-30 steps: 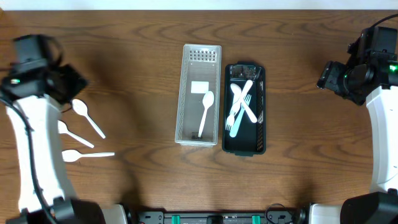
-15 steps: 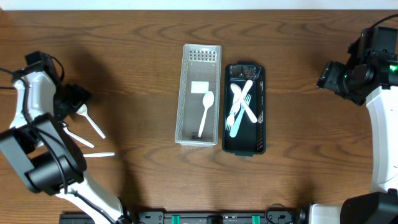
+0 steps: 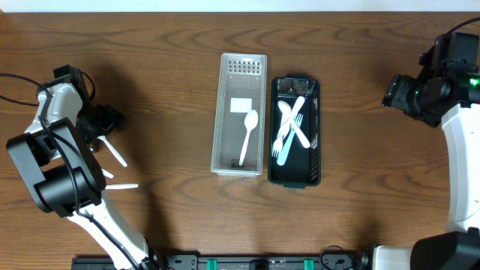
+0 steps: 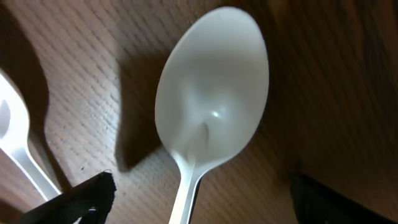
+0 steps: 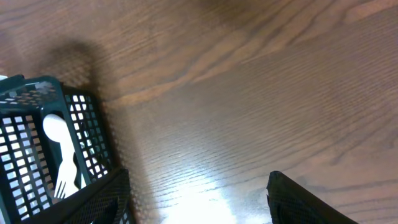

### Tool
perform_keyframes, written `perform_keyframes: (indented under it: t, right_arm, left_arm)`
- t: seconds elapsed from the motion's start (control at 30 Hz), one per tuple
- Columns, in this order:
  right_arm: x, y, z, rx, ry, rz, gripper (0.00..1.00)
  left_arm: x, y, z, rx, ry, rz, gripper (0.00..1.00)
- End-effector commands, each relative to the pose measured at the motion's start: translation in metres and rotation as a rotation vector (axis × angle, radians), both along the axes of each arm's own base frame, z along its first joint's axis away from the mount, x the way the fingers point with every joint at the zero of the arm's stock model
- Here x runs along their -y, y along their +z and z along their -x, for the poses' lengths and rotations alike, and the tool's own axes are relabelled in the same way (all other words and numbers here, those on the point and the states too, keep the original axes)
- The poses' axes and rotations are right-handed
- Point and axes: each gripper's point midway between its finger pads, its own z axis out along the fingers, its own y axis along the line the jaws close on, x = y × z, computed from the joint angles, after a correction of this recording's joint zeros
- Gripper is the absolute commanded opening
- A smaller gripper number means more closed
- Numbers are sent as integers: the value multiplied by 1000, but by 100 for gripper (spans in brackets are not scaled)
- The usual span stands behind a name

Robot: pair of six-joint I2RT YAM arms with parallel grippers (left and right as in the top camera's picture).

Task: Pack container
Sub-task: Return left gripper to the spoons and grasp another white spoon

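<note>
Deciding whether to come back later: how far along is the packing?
Done: one spoon lies in the white basket, forks in the black basket. In hand: the left tool, open, hangs over a loose spoon, not gripping it. Left: that spoon and two other spoons on the table. The right tool is open.

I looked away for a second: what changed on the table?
The left gripper swung inward and dropped over the top loose spoon, jaws open, nothing gripped yet. The right gripper, white tray, black basket and their cutlery stayed put.
</note>
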Motion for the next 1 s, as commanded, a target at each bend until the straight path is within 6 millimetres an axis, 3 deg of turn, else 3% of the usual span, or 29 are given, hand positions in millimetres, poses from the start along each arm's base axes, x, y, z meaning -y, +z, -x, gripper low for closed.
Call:
perform_keyframes:
  t: [0.0, 0.23, 0.5, 0.7, 0.83, 0.97]
  right_arm:
    - [1, 3, 1, 4, 4, 7, 74]
    - [1, 2, 2, 0, 4, 6, 74]
    - [1, 1, 5, -12, 5, 4, 75]
    - [1, 1, 5, -11, 4, 4, 75]
    - [1, 1, 5, -14, 4, 4, 75]
    - [0, 1, 6, -17, 4, 3, 75]
  left_arm:
    - [-1, -7, 2, -14, -15, 2, 94]
    - [-1, -12, 1, -17, -15, 3, 94]
    - [5, -31, 16, -63, -15, 23, 94]
    - [7, -31, 18, -75, -15, 29, 94]
    - [8, -30, 22, -88, -15, 35, 79]
    - [9, -30, 24, -97, -15, 39, 56]
